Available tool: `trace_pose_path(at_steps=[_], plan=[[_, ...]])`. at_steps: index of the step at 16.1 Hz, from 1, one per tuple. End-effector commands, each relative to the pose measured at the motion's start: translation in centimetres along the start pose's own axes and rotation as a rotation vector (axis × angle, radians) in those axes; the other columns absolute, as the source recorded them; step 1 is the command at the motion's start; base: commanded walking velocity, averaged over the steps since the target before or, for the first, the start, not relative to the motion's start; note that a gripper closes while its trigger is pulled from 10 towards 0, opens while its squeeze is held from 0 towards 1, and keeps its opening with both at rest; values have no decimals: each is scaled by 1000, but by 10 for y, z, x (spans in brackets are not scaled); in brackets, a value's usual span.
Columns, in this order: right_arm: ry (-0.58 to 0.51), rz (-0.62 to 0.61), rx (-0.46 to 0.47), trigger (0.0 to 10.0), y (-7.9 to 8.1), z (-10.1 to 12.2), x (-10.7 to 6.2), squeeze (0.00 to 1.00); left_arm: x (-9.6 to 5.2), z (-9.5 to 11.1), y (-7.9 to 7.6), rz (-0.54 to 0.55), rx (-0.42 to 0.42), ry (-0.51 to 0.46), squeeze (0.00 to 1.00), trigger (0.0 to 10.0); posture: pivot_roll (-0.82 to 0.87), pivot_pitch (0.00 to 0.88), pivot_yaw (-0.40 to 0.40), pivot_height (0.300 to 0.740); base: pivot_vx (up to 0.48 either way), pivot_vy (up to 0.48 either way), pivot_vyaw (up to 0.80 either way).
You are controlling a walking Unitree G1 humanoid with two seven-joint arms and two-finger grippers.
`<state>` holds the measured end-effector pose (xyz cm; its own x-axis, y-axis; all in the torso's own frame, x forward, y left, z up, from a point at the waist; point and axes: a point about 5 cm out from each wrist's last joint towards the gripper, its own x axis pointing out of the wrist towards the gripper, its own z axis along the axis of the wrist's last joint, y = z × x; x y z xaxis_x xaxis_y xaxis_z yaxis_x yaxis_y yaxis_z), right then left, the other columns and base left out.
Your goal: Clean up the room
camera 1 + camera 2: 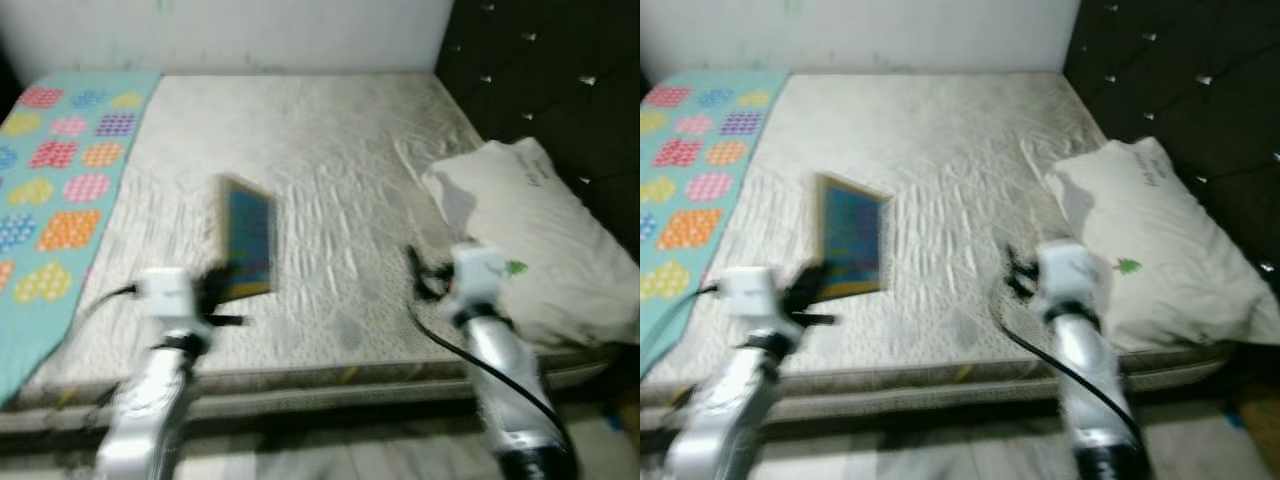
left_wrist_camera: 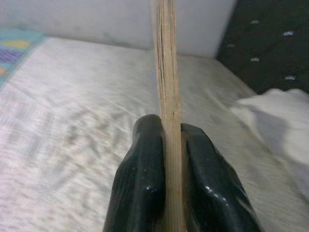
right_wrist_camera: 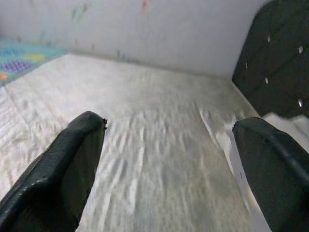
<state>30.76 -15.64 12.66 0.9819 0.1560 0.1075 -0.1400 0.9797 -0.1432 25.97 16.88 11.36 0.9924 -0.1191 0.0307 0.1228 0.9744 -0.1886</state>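
Observation:
A thin book [image 1: 246, 238] with a blue cover and tan page edges is held upright over the near left part of the white mattress [image 1: 330, 160]. My left gripper [image 1: 218, 290] is shut on its lower edge; in the left wrist view the two black fingers [image 2: 145, 188] clamp the book [image 2: 166, 72] edge-on. My right gripper [image 1: 425, 275] hovers over the mattress near the front edge, beside the pillow, and in the right wrist view its fingers [image 3: 63, 169] stand wide apart with nothing between them.
A white pillow [image 1: 540, 240] lies at the right against the dark tufted headboard [image 1: 560, 80]. A teal blanket [image 1: 55, 190] with coloured hearts covers the mattress's left side. A white wall [image 1: 230, 30] runs behind the bed. The mattress's front edge [image 1: 330, 380] is close to me.

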Motion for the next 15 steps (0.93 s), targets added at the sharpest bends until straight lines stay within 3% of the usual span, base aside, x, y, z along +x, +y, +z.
trace_pose_path(at_steps=[1, 4, 8, 13, 15], plan=[[45, -51, -19, 10000, -17, -10, -6, 0, 6, 9, -17, -66, -12, -60, 0, 10000, -2, 72, -19, 740, 360, 0, 0], [34, -45, -22, 10000, -16, -8, -1, 0, 7, 11, -16, -53, -9, -71, 0, 10000, 0, 65, -25, 740, 358, 0, 0], [19, -41, -25, 10000, -14, -6, 5, 0, 12, 10, -10, 25, 4, -52, 0, 10000, 6, 59, -31, 740, 0, 0, 0], [6, -36, -31, 10000, -13, -5, 8, 0, 15, 11, -14, 5, 7, -63, 0, 10000, 3, 45, -28, 740, 0, 0, 0], [4, -34, -32, 10000, -13, -5, 7, 0, 13, 9, -15, 1, 0, -61, 0, 10000, 0, 46, -30, 740, 0, -313, 0]])
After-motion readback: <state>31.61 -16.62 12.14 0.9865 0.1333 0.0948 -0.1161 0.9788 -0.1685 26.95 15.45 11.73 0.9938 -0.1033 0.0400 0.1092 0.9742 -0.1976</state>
